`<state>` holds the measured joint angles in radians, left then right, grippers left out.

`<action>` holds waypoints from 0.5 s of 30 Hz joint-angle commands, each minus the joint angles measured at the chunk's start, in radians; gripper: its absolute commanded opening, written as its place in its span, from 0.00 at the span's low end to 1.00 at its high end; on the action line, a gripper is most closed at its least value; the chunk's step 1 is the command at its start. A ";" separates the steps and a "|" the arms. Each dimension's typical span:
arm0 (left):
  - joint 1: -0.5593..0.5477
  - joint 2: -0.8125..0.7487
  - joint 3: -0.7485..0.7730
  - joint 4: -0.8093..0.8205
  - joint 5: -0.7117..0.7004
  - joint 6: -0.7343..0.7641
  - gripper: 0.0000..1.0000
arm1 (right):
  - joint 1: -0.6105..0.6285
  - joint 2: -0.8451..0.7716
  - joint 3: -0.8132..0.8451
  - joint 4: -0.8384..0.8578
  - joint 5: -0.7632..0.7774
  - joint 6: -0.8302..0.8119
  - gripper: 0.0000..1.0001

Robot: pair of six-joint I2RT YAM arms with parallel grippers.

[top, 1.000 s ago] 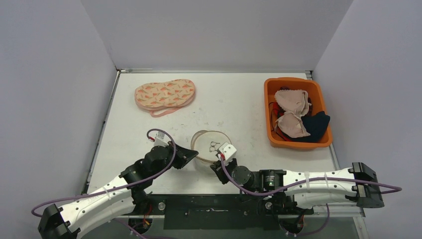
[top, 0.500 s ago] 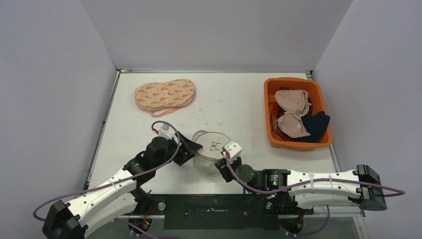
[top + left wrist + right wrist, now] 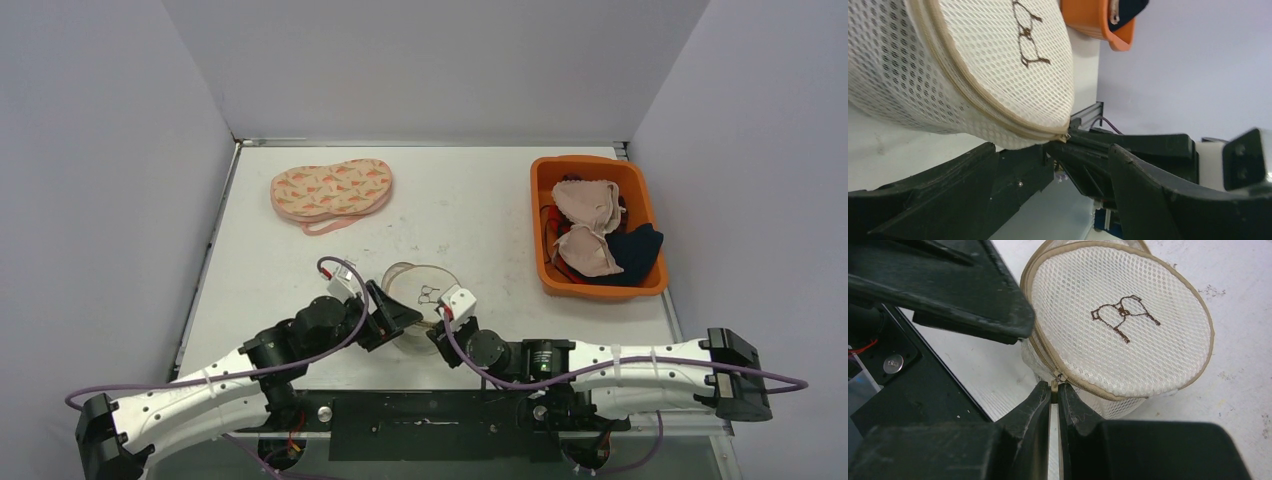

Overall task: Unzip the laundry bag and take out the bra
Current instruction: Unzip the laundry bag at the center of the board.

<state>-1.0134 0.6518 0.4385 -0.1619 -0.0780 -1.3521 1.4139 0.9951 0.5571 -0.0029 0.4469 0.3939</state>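
At laundry bag (image 3: 1120, 340) rim, zipper pull (image 3: 1053, 384) pinched in right gripper (image 3: 1054, 389).

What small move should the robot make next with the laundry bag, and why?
Probably close the left gripper on the side of the laundry bag to steady it. The right gripper pinches the zipper pull, the bag looks zipped shut, and the left gripper stands open beside it.

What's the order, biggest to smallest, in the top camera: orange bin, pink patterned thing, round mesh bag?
1. orange bin
2. pink patterned thing
3. round mesh bag, clearly the smallest here, though its near edge is partly covered.
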 commanded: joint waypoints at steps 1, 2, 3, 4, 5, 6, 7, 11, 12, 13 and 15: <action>-0.008 0.053 0.035 0.059 -0.101 -0.035 0.77 | -0.004 0.025 0.055 0.060 -0.053 -0.036 0.05; -0.007 0.059 0.045 0.052 -0.119 -0.034 0.76 | -0.004 0.027 0.057 0.060 -0.062 -0.040 0.05; -0.007 0.064 0.051 0.051 -0.134 -0.035 0.74 | -0.003 0.030 0.059 0.060 -0.071 -0.043 0.05; -0.008 0.067 0.055 0.053 -0.152 -0.035 0.72 | -0.004 0.032 0.062 0.061 -0.081 -0.047 0.05; -0.005 0.069 0.058 0.053 -0.167 -0.037 0.69 | -0.004 0.033 0.064 0.063 -0.089 -0.050 0.05; -0.003 0.072 0.062 0.054 -0.179 -0.037 0.67 | -0.004 0.034 0.067 0.064 -0.097 -0.052 0.05; 0.002 0.078 0.064 0.054 -0.186 -0.034 0.64 | -0.004 0.036 0.069 0.064 -0.104 -0.052 0.05; 0.037 0.107 0.066 0.056 -0.170 -0.028 0.45 | -0.004 0.043 0.084 0.057 -0.126 -0.061 0.05; 0.047 0.113 0.063 0.060 -0.159 -0.028 0.38 | -0.005 0.043 0.088 0.051 -0.127 -0.061 0.05; 0.052 0.116 0.059 0.062 -0.154 -0.030 0.30 | -0.004 0.043 0.091 0.047 -0.128 -0.060 0.05; 0.061 0.118 0.052 0.063 -0.151 -0.034 0.19 | -0.004 0.037 0.092 0.041 -0.124 -0.056 0.05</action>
<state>-0.9730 0.7643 0.4568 -0.1497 -0.2173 -1.3872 1.4139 1.0286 0.5999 0.0059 0.3382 0.3470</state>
